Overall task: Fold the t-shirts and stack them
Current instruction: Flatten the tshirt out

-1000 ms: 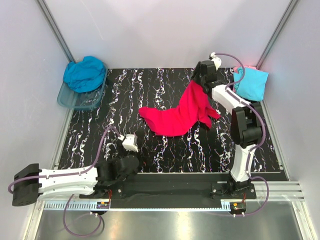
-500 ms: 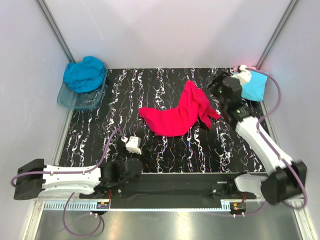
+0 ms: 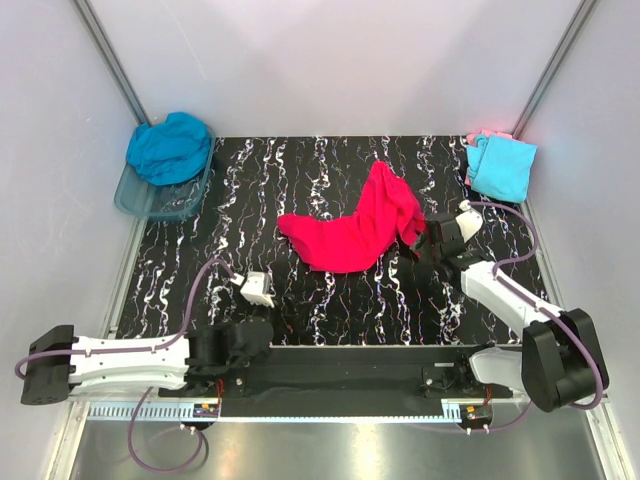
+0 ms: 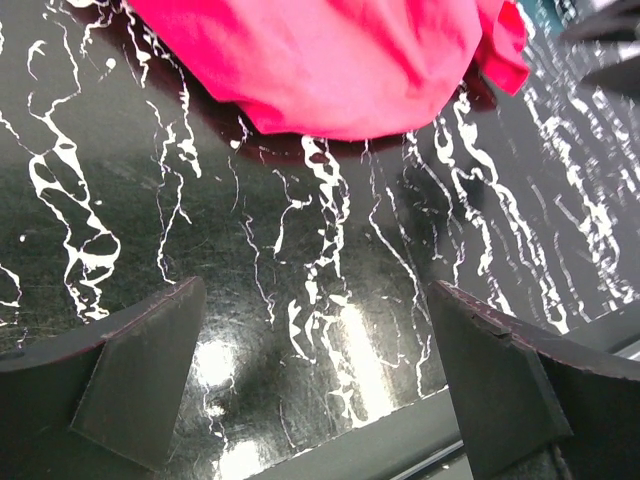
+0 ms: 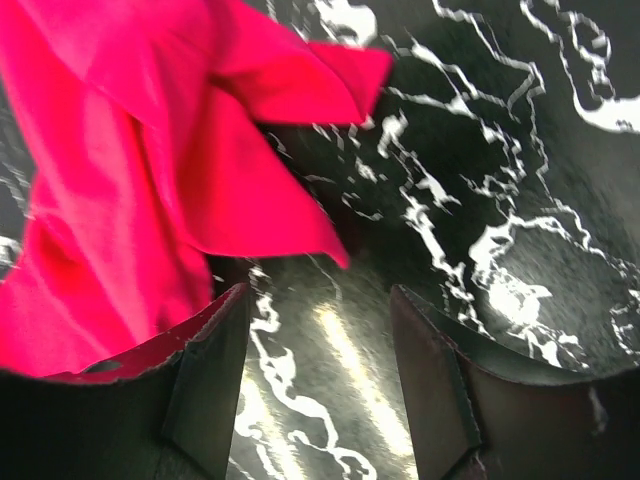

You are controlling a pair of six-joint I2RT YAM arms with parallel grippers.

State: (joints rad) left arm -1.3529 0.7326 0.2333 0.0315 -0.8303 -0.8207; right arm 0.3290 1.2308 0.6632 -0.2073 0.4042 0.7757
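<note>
Pink-red shirt (image 3: 350, 232) crumpled on table (image 3: 300, 300); right gripper (image 5: 318, 310) at its edge, fingers apart, perhaps touching cloth; left gripper (image 4: 315, 300) spread wide, empty.

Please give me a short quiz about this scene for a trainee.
1. True or false: the right gripper is shut on the bright pink-red cloth t-shirt.
2. Where does the teal-blue cloth t-shirt lie? A: in the clear bluish plastic tub. B: beside the pink-red t-shirt. C: in the right gripper.
3. Fill in: the light cyan cloth t-shirt lies at the far ___ corner of the black marbled table.
Key: 1 false; 2 A; 3 right.
</note>
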